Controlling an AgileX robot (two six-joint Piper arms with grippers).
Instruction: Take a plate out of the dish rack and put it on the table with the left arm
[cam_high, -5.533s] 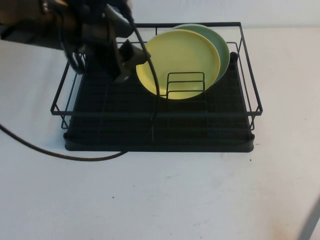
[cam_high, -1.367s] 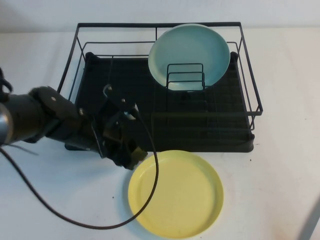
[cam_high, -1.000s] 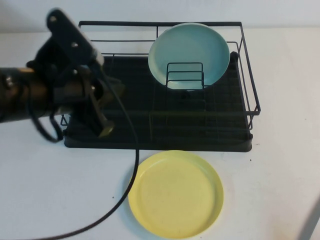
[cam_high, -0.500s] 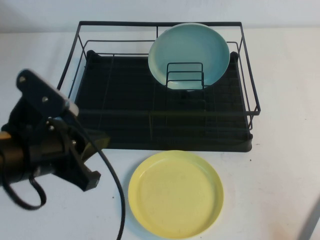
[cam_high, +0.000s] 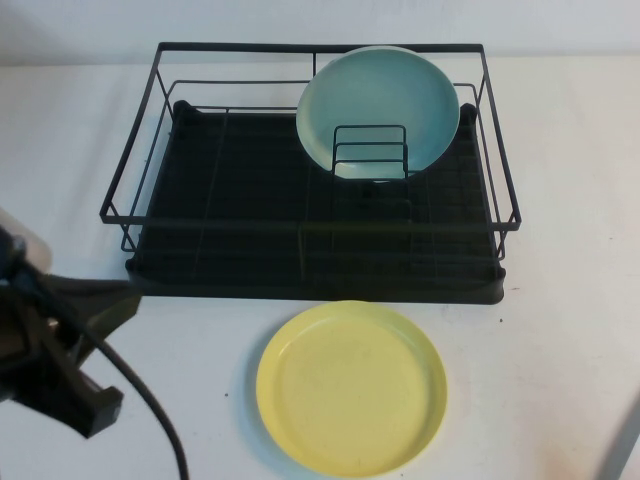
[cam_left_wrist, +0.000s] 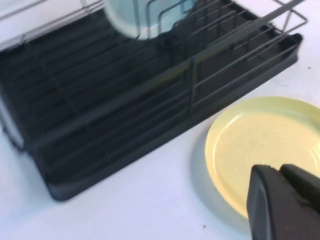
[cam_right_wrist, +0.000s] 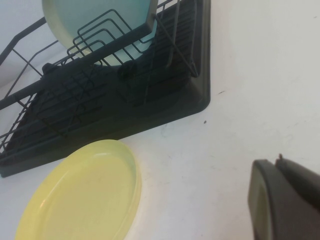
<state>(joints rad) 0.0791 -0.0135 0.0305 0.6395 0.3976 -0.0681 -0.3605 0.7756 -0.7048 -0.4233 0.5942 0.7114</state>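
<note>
Now the plate (cam_high: 351, 388) lies flat on the table (cam_high: 560, 330); left gripper (cam_left_wrist: 285, 197) looks closed and empty, right gripper (cam_right_wrist: 287, 202) closed; only its cable (cam_high: 150, 410) may drag the plate

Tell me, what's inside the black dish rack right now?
Only a blue-green plate is inside the dish rack, standing in the small wire holder. Wires cover its lower edge. The yellow plate lies outside on the table.

Two plates, one pale-yellow plate (cam_high: 351, 388) just beside the left gripper (cam_left_wrist: 283, 190), one light blue-green plate (cam_high: 379, 110) well beyond it, one black dish rack (cam_high: 312, 170), one small wire plate holder (cam_high: 371, 152), one right gripper (cam_right_wrist: 283, 195), one white table (cam_high: 560, 360)
</note>
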